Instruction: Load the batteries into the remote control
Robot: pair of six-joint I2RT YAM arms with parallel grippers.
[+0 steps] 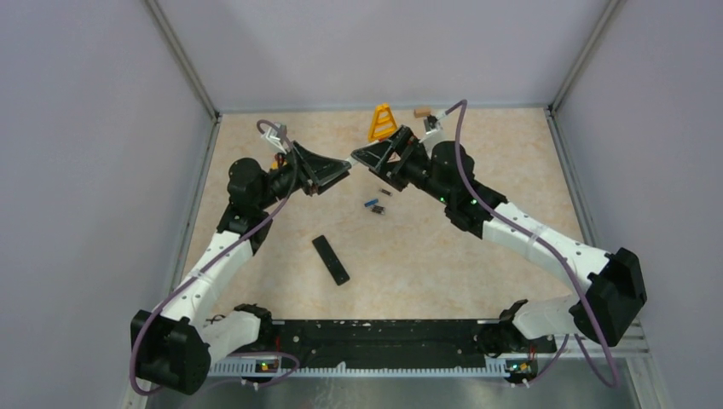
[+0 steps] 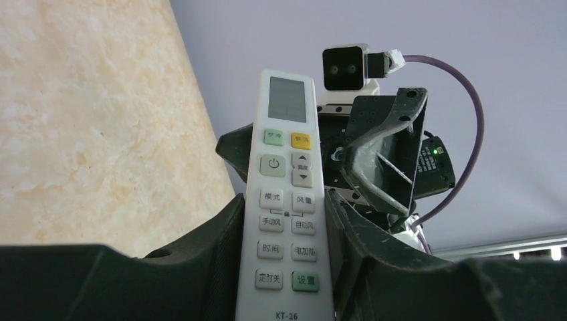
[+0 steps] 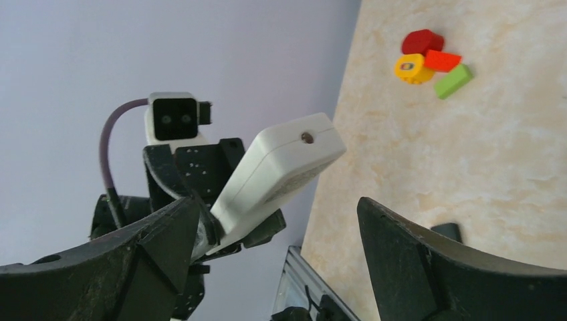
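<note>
My left gripper (image 2: 286, 200) is shut on a white remote control (image 2: 287, 200) marked KT-16, held off the table with its buttons facing the left wrist camera. In the right wrist view the remote's (image 3: 281, 174) plain end sticks out of the left gripper. My right gripper (image 3: 277, 200) is open and empty, jaws wide apart, facing the remote. In the top view the left gripper (image 1: 334, 175) and right gripper (image 1: 365, 159) meet tip to tip at the table's back middle. Three small batteries (image 1: 375, 207) lie on the table just in front of them, one with a blue wrap.
A slim black remote-like bar (image 1: 331, 260) lies on the table's near middle. An orange frame-shaped toy (image 1: 382, 122) and a small brown block (image 1: 421, 112) stand by the back wall. Red, yellow, orange and green blocks (image 3: 428, 59) lie together on the table.
</note>
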